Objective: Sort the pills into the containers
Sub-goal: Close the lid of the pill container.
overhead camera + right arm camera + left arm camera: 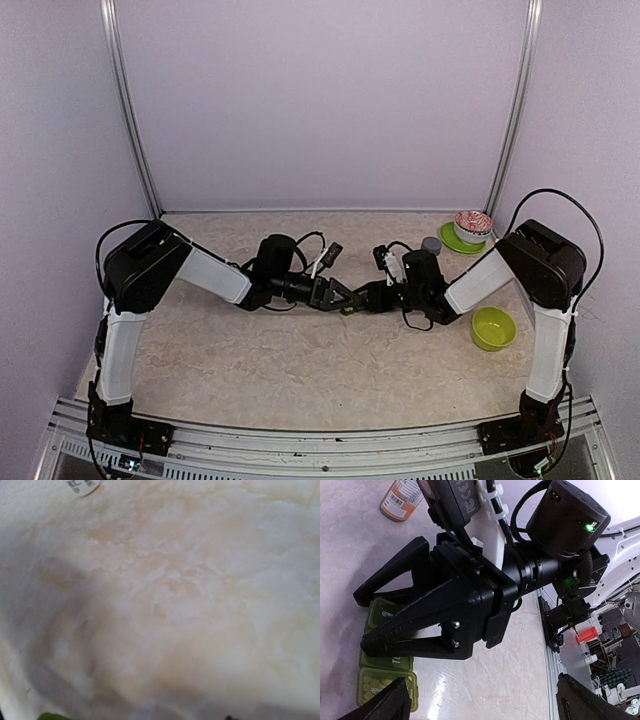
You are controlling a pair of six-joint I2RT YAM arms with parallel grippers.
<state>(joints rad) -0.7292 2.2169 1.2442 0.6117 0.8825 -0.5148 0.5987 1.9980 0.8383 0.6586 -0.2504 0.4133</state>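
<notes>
Left gripper [482, 700] hangs splayed, empty; right gripper [362, 621] straddles green pill organiser [376, 686], probably to steady it, grasp unconfirmed.

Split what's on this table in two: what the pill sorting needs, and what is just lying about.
Needed for the job:
- orange pill bottle
- green pill box with its compartments

Lying about, as far as I can tell:
- green bowl
- patterned bowl on a green plate
The bowls might yet serve as containers.
</notes>
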